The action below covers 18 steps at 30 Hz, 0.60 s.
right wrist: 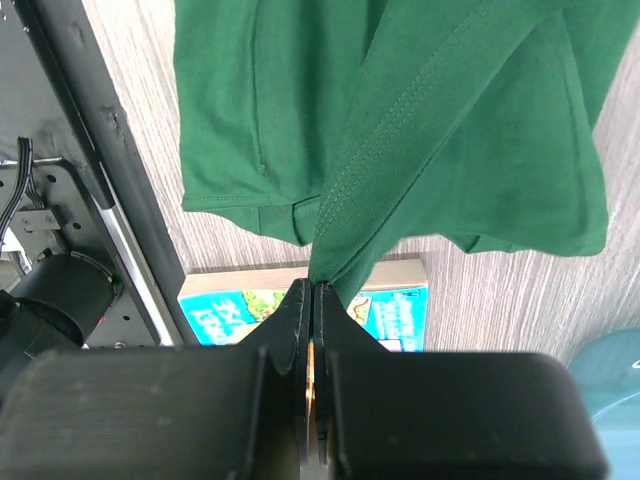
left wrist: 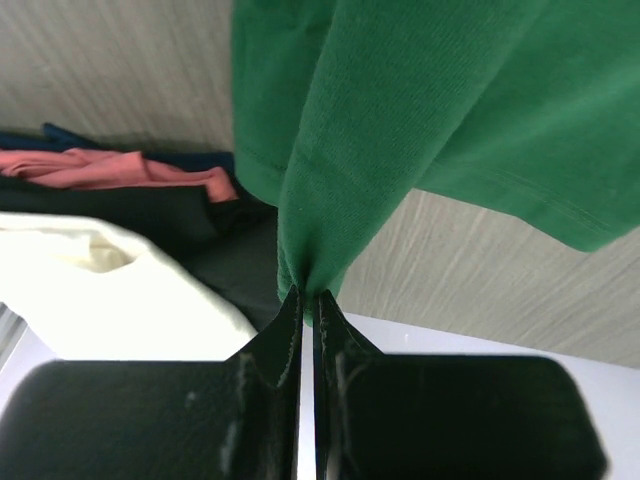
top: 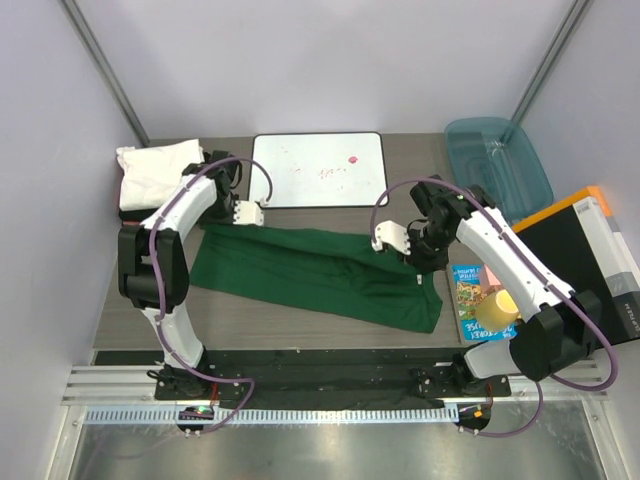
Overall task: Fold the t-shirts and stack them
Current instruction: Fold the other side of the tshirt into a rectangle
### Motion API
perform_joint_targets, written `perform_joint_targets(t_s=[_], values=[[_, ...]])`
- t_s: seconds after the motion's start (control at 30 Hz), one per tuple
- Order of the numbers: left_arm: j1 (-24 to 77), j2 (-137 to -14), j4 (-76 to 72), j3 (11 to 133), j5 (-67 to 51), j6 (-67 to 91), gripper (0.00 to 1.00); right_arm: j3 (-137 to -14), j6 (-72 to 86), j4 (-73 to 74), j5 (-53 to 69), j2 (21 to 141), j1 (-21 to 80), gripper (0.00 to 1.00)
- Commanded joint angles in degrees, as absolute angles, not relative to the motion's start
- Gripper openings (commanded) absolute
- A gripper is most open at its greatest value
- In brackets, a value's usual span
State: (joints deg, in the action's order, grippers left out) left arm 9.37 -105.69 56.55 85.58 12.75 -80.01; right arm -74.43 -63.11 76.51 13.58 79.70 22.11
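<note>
A dark green t-shirt (top: 310, 275) lies stretched across the middle of the table, partly folded lengthwise. My left gripper (top: 260, 214) is shut on its far left edge. In the left wrist view the green cloth (left wrist: 400, 120) hangs bunched from the pinched jaws of that gripper (left wrist: 308, 295). My right gripper (top: 380, 243) is shut on the shirt's far right edge. In the right wrist view a stitched hem of the green cloth (right wrist: 400, 130) runs up from that gripper (right wrist: 312, 287). A folded white shirt (top: 155, 170) tops a pile at the back left, with black cloth (left wrist: 190, 220) under it.
A white board with a black rim (top: 318, 170) lies at the back centre. A teal plastic tub (top: 497, 160) stands at the back right. A colourful book (top: 478, 300) carrying a yellow object (top: 497, 308) and a black-and-orange box (top: 590, 250) sit to the right. Pink cloth (left wrist: 110, 170) lies in the pile.
</note>
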Motion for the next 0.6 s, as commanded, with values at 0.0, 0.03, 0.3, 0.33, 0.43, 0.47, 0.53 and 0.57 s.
perform_joint_targets(t_s=[0.0, 0.03, 0.3, 0.33, 0.43, 0.47, 0.53, 0.57], values=[[9.2, -103.3, 59.0, 84.6, 14.5, -81.4, 0.00, -73.4, -64.6, 86.4, 12.8, 77.6, 23.7, 0.01], [9.2, -103.4, 59.1, 84.6, 14.5, -81.2, 0.00, -73.3, -64.7, 86.4, 13.0, 77.7, 24.1, 0.01], [9.5, -104.3, 59.3, 84.5, 15.4, -81.7, 0.00, -72.0, -63.5, 83.4, 15.1, 80.1, 28.4, 0.01], [9.6, -104.5, 59.5, 84.6, 15.6, -81.8, 0.00, -72.1, -63.3, 83.2, 15.6, 80.7, 29.3, 0.01], [9.7, -104.8, 60.6, 84.6, 16.0, -82.2, 0.00, -72.0, -62.6, 83.2, 16.5, 81.4, 31.4, 0.03], [9.7, -104.9, 60.9, 84.6, 16.1, -82.3, 0.06, -71.9, -62.3, 83.7, 16.8, 81.5, 32.2, 0.07], [9.8, -105.0, 61.3, 84.3, 16.4, -82.4, 0.15, -71.5, -61.7, 84.3, 17.4, 81.5, 33.8, 0.21], [9.8, -105.1, 61.4, 84.1, 16.8, -82.6, 0.29, -71.4, -61.3, 84.3, 17.4, 81.3, 35.6, 0.27]])
